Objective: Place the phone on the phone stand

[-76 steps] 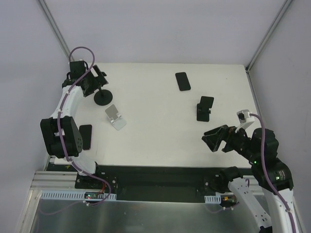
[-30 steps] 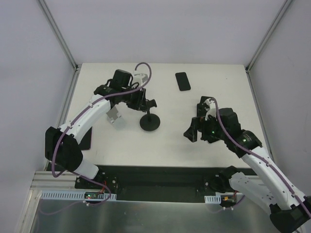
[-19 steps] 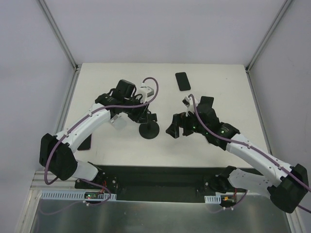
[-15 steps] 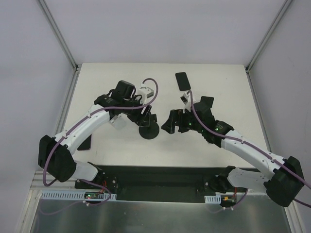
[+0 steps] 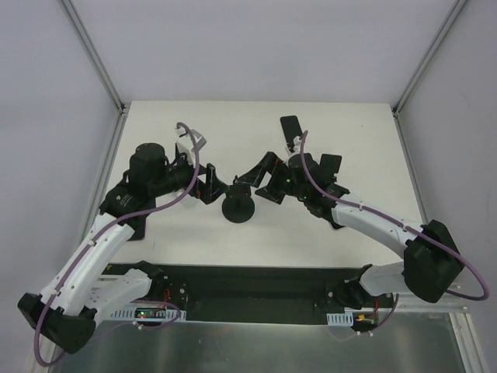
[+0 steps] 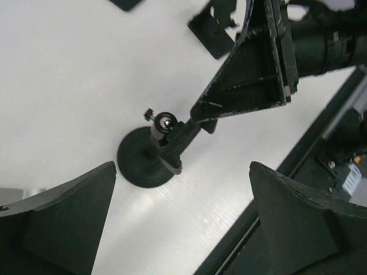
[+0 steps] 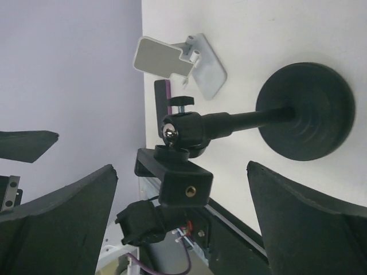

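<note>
A black phone (image 5: pixel 291 129) lies flat at the back of the white table; its corner shows in the left wrist view (image 6: pixel 126 3). The small black phone stand (image 5: pixel 329 166) stands right of centre, partly behind my right arm, and also shows in the left wrist view (image 6: pixel 211 35). My left gripper (image 5: pixel 210 189) is open and empty, just left of a black round-base mount (image 5: pixel 238 208). My right gripper (image 5: pixel 261 179) is open at the mount's right; the mount's clamp head (image 7: pixel 183 182) sits between its fingers without being gripped.
A silver stand (image 7: pixel 172 60) sits left of the mount, hidden under my left arm in the top view. A second dark phone (image 7: pixel 161 97) lies near the table's left edge. The round-base mount (image 6: pixel 146 163) stands at mid-table near the front edge.
My left gripper carried the round-base mount from the far left to mid-table, let it go and drew back left. My right gripper swung left up to the mount's head.
</note>
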Tool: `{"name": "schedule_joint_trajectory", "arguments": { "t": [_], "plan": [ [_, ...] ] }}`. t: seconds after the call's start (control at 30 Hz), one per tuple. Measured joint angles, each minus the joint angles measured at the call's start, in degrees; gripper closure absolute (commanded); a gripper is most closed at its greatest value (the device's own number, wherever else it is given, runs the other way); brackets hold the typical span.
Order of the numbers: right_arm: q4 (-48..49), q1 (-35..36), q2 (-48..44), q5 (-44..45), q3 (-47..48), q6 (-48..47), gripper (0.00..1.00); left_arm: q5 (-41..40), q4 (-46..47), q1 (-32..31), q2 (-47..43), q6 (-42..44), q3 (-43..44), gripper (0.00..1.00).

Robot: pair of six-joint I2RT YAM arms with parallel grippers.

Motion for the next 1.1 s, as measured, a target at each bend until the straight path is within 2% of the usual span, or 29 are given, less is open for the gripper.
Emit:
{"name": "schedule_joint_trajectory", "arguments": {
  "t": [0.17,0.23,0.5,0.53,0.6,0.63,0.7,0.73,0.83,1.03,1.1],
  "plan": [
    [3.1,1.7,2.6,0.3,0.6,6.6,0.16,-4.6,5.6,1.9,-6.7,-4.3,-4.1,0.02],
    [3.5,2.3,2.7,0.7,0.6,9.1,0.25,-6.5,6.7,1.6,-7.0,-4.7,-4.4,0.02],
    [4.8,3.4,2.7,4.5,-1.2,16.5,0.41,-11.2,6.9,-0.8,-7.5,-4.9,-5.5,0.02],
    [4.9,3.5,2.7,4.9,-1.5,17.3,0.49,-11.6,6.9,-0.8,-7.7,-4.9,-5.5,0.02],
    [5.4,3.6,2.7,5.4,-1.9,18.8,0.57,-12.1,6.9,-1.0,-8.0,-4.9,-5.5,0.02],
    [5.6,3.6,2.7,5.6,-2.1,19.2,0.66,-12.3,6.9,-1.1,-8.0,-4.9,-5.5,0.02],
    [6.4,3.7,2.7,5.9,-2.9,21.1,0.72,-12.4,6.9,-1.2,-8.2,-4.9,-5.5,0.02],
    [7.0,3.8,2.7,6.0,-3.2,21.6,0.81,-12.5,6.9,-1.2,-8.2,-4.9,-5.5,0.03],
    [9.5,3.9,2.9,6.1,-4.5,24.1,0.95,-12.9,6.9,-1.2,-8.2,-4.9,-5.5,0.03],
    [15.7,4.3,4.2,6.2,-7.0,28.5,0.97,-13.5,6.9,-1.2,-8.7,-4.9,-5.7,0.03],
    [17.7,4.4,4.2,6.5,-8.2,29.8,0.93,-13.5,6.9,-1.2,-8.8,-4.9,-5.7,0.03]
  ]
}}
